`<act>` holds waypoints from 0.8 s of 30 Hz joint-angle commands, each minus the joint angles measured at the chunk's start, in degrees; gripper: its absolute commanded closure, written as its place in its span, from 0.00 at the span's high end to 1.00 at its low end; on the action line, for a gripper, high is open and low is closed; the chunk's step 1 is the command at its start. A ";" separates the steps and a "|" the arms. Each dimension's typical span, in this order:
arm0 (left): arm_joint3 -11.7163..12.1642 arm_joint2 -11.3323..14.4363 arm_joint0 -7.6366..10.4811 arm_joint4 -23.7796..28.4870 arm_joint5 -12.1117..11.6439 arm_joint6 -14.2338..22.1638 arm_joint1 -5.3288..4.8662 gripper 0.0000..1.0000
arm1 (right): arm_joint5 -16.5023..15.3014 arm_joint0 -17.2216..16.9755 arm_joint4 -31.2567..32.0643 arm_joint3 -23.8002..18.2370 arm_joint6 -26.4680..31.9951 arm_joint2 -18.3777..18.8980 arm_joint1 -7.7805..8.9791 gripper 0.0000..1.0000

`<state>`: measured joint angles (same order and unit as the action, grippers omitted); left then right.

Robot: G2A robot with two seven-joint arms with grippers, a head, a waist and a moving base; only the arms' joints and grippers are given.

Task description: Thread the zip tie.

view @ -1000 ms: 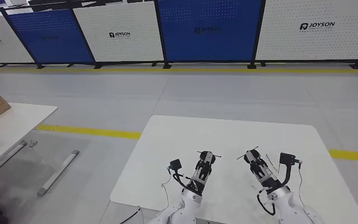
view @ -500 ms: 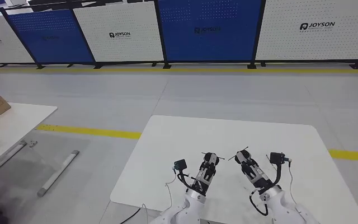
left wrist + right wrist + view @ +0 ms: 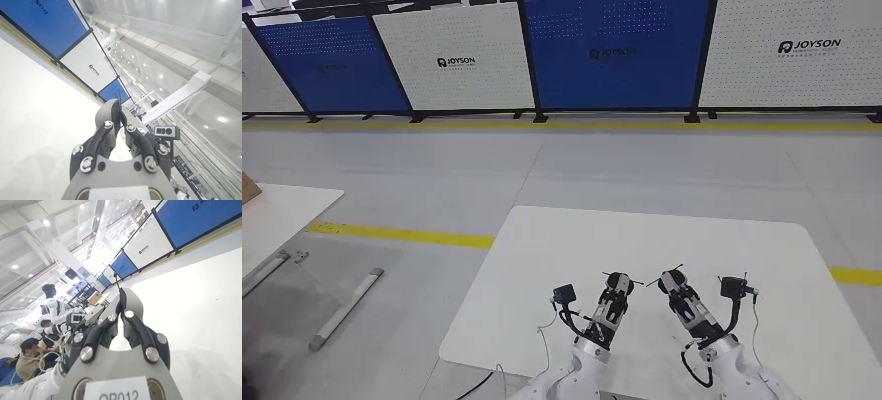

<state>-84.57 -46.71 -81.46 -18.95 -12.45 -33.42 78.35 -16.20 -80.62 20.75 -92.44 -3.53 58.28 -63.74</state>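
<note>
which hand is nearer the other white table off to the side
Left. The left hand sits on the side toward the flat white side table; the right hand is just beyond it, farther from that table.

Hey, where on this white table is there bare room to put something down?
The far half of the table, beyond both grippers, is bare, and so are the strips outside each arm. It is crowded at the near middle, where the left gripper and right gripper each hold a zip tie.
</note>
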 commanded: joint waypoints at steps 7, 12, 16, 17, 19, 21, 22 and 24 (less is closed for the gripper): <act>0.00 0.00 0.00 0.00 0.00 0.00 0.00 0.00 | 0.07 -0.01 0.05 -0.04 -0.04 0.03 0.01 0.00; 0.00 0.00 0.00 0.00 0.00 0.00 0.00 0.00 | 0.07 -0.01 0.05 -0.04 -0.04 0.03 0.01 0.00; 0.00 0.00 0.00 0.00 0.00 0.00 0.00 0.00 | 0.07 -0.01 0.05 -0.04 -0.04 0.03 0.01 0.00; 0.00 0.00 0.00 0.00 0.00 0.00 0.00 0.00 | 0.20 -0.03 0.08 -0.04 -0.19 0.11 0.00 0.00; 0.00 0.00 0.00 0.00 0.00 0.00 0.00 0.00 | 0.34 -0.60 0.68 -0.09 -1.78 0.56 -0.12 0.00; 0.00 0.00 0.00 0.00 0.00 0.00 0.00 0.00 | -0.67 -2.22 1.64 -0.45 -4.98 1.53 -0.12 0.00; 0.00 0.00 0.00 0.00 0.00 0.00 0.00 0.00 | -1.10 -3.03 2.06 -0.81 -6.25 2.08 -0.09 0.00; 0.00 0.00 0.00 0.00 0.00 0.00 0.00 0.00 | -2.01 -5.25 3.22 -2.00 -9.34 3.25 0.00 0.00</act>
<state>-84.57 -46.71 -81.46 -18.95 -12.45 -33.42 78.35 -17.78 -84.83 23.46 -93.87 -11.47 61.03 -63.78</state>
